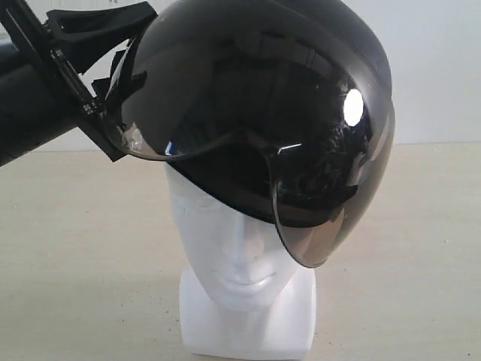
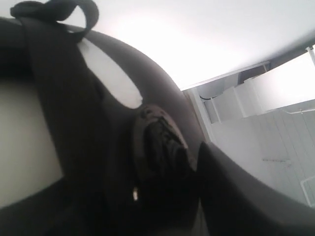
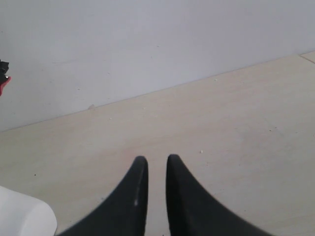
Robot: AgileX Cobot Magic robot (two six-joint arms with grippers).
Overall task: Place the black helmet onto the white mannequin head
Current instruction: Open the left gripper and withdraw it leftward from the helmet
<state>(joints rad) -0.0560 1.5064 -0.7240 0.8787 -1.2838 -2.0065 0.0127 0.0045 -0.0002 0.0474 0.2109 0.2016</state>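
Note:
The black helmet (image 1: 263, 90) sits tilted over the top of the white mannequin head (image 1: 240, 259), hiding the forehead; the face shows from the eyes down. Its smoky visor (image 1: 312, 226) hangs askew past the head's cheek on the right of the exterior view. My left gripper (image 1: 105, 113) is half open at the helmet's rim at the upper left. In the left wrist view I see the helmet's dark padding (image 2: 157, 147), a strap (image 2: 54, 83) and one finger (image 2: 241, 196). My right gripper (image 3: 153, 160) hovers over bare table, fingers a narrow gap apart, holding nothing.
The mannequin stands on a pale beige table (image 1: 75, 248) in front of a white wall (image 1: 436, 68). A white rounded shape (image 3: 22, 219) shows at the corner of the right wrist view, and a small red and black object (image 3: 4, 78) sits at its edge.

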